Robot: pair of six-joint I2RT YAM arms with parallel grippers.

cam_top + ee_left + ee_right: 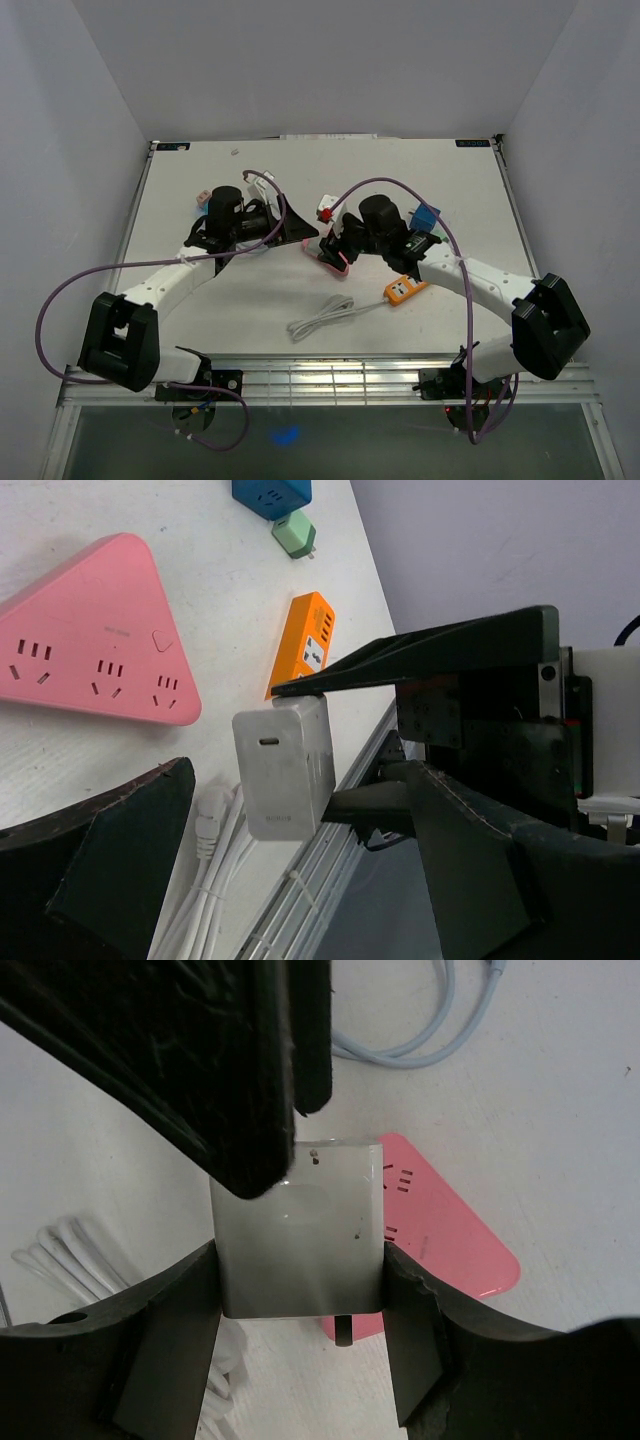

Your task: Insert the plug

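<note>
A white plug block sits squeezed between my right gripper's two fingers, a dark prong showing under it. It hangs well above the table beside the pink triangular power strip. In the left wrist view the same plug block lies between my left gripper's wide-open fingers, which do not close on it. The pink strip lies beyond with its sockets facing up. From above, the two grippers meet at mid-table: left, right, over the pink strip.
An orange power strip and a coiled white cable lie near the front. A blue cube adaptor and a green adaptor lie behind. A red-and-white item sits on my right wrist. The table's front edge is close.
</note>
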